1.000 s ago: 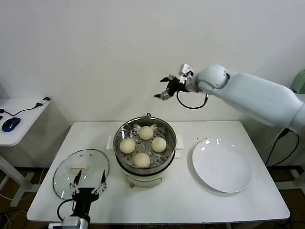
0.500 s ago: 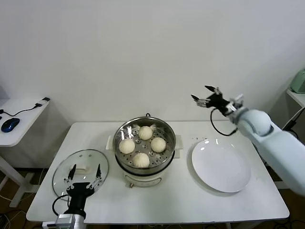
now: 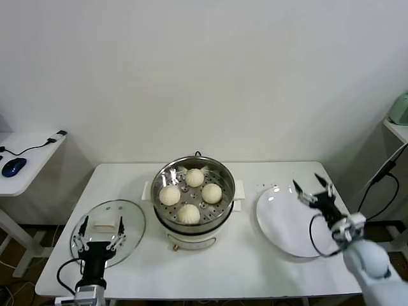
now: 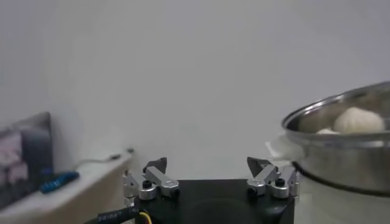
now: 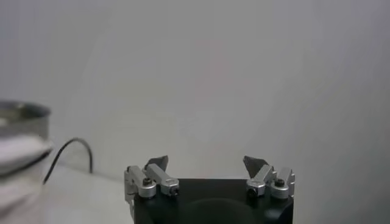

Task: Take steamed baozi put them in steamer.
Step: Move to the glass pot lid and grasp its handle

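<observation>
Baozi (image 3: 190, 194): I see four in steamer (image 3: 164, 213).
Left hand (image 3: 98, 229): wide, empty, 8 o'clock, over lid (image 3: 131, 220).
Right hand (image 3: 313, 189): wide, empty, 4 o'clock, over plate (image 3: 280, 223).

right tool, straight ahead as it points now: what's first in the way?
Nothing close: the open right tool faces bare wall in its wrist view, with the steamer off to one side. In the head view it hovers over the white plate's edge.
</observation>
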Controlling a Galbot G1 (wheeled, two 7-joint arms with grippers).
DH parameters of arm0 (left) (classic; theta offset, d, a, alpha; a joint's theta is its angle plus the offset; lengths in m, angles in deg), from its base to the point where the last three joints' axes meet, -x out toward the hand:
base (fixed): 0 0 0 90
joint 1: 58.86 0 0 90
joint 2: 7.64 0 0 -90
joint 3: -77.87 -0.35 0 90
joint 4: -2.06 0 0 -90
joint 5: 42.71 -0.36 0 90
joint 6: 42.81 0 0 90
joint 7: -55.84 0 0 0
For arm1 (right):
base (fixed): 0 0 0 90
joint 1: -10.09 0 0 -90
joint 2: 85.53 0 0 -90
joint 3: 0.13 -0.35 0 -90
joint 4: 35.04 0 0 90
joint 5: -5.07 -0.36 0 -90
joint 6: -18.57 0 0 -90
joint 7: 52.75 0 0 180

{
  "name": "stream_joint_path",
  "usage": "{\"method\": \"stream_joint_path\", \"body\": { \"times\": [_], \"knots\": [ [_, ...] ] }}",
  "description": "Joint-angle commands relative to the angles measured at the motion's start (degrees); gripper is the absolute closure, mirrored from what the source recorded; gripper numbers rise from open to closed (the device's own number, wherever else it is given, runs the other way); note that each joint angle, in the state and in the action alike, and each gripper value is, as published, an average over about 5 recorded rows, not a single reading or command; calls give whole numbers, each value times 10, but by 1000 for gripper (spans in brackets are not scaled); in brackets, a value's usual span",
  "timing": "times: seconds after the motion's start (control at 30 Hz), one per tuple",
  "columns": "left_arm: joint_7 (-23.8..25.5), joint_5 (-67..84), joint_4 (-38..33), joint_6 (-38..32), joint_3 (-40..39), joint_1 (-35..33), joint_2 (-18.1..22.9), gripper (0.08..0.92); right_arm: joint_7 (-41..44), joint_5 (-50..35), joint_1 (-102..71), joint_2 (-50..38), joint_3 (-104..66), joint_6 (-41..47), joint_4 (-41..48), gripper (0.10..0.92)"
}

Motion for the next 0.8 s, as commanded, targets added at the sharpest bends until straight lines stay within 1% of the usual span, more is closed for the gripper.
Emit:
{"method": "stream_joint_path", "body": {
  "times": [0.03,0.17,0.3,0.43,0.6,0.7,0.8],
  "knots": [
    [-62,-159,27,-33,7,5,-8,177,-1,81,-151,143,-74,-126,-7,203],
    [-129,-311,80,-84,23,13,-27,177,-18,91,-157,167,-71,-112,-8,203],
    [-171,-438,139,-113,35,4,-63,177,-29,98,-157,180,-69,-94,-17,203],
    [-190,-547,201,-101,38,6,-92,177,-34,95,-153,187,-69,-79,-29,203],
    [-217,-635,286,-60,37,42,-118,177,-39,97,-150,193,-69,-71,-37,203],
    [-216,-658,329,-51,39,70,-126,177,-42,97,-151,196,-69,-69,-39,203],
    [-210,-660,355,-41,39,91,-131,177,-43,99,-152,198,-70,-67,-41,203]
  ]
}}
